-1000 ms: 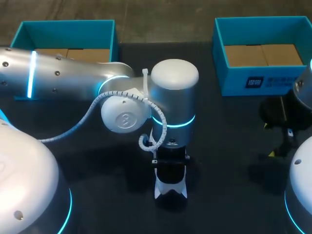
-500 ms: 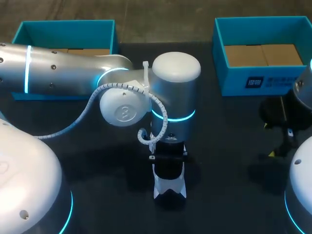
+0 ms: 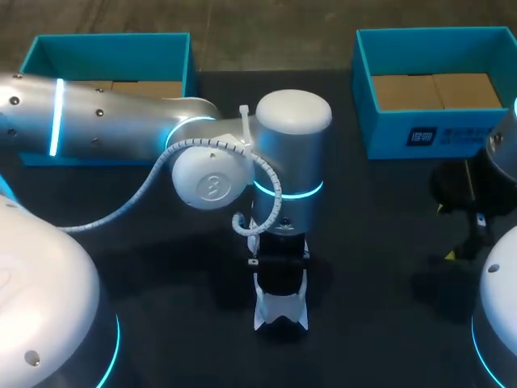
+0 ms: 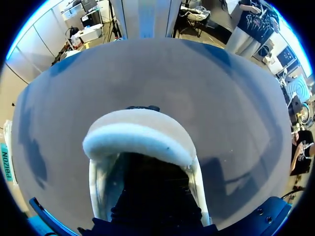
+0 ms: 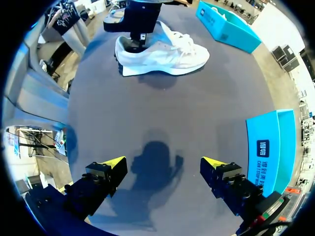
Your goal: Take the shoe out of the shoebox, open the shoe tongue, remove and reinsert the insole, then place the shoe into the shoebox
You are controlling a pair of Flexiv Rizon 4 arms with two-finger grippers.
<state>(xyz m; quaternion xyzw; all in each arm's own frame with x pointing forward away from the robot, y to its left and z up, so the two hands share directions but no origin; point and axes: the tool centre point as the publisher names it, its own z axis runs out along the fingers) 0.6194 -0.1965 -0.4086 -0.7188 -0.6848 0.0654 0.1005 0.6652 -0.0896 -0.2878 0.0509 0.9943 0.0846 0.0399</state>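
Dark and matte, the surface [image 3: 186,339] carries two open teal cardboard shoeboxes along its far edge in the head view. The left shoebox [image 3: 109,40] is at about 11 o'clock and the right shoebox [image 3: 428,34] at about 1 o'clock, each showing a brown cardboard floor.

The white lace-up sneaker [image 3: 281,314] stands outside both boxes and well apart from either, on the surface a little toward 6 o'clock from the middle. My left arm [image 3: 121,129] stretches in from 9 o'clock and bends down over it. Only the white heel end shows below my left tool [image 3: 279,275], which points straight down at the heel.

From the left wrist camera the sneaker [image 4: 140,140] lies right under the tool, its padded white heel collar foremost and the dark shoe opening behind it. This tool is shut.

From the right wrist camera the sneaker [image 5: 162,49] sits upright on its sole, laces up, far ahead of my right tool [image 5: 161,164]. Its toe end is nearer the left shoebox [image 5: 226,27], and the black left tool [image 5: 138,22] is at its heel opening.

My right tool hangs above bare surface near 3 o'clock in the head view, gaping wide with nothing between its yellow tips. The right shoebox [image 5: 268,147] stands just beside it.
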